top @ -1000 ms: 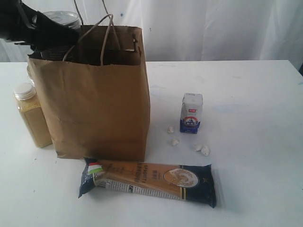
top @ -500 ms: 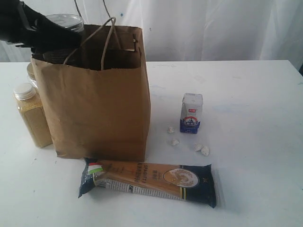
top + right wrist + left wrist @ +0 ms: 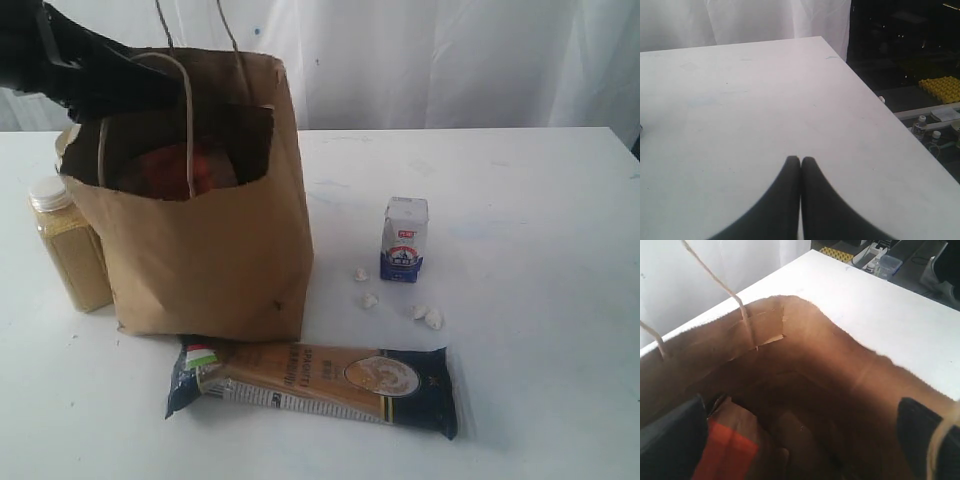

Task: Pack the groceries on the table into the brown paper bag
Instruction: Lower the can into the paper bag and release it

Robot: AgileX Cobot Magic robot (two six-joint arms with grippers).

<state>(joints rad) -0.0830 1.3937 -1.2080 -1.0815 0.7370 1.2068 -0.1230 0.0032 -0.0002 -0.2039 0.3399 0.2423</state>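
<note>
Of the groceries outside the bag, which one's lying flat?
The spaghetti pack, flat on its side in front of the bag. The yellow-powder jar and the carton both stand upright.

White curtain [image 3: 450, 60] hangs behind desk [image 3: 540, 200]. Past desk edge: dark floor [image 3: 890, 45], yellow object [image 3: 940, 86], small bottles [image 3: 919, 127].

White curtain [image 3: 450, 60] behind; yellow textured mat [image 3: 942, 87] and small bottles [image 3: 918, 128] nearby.
</note>
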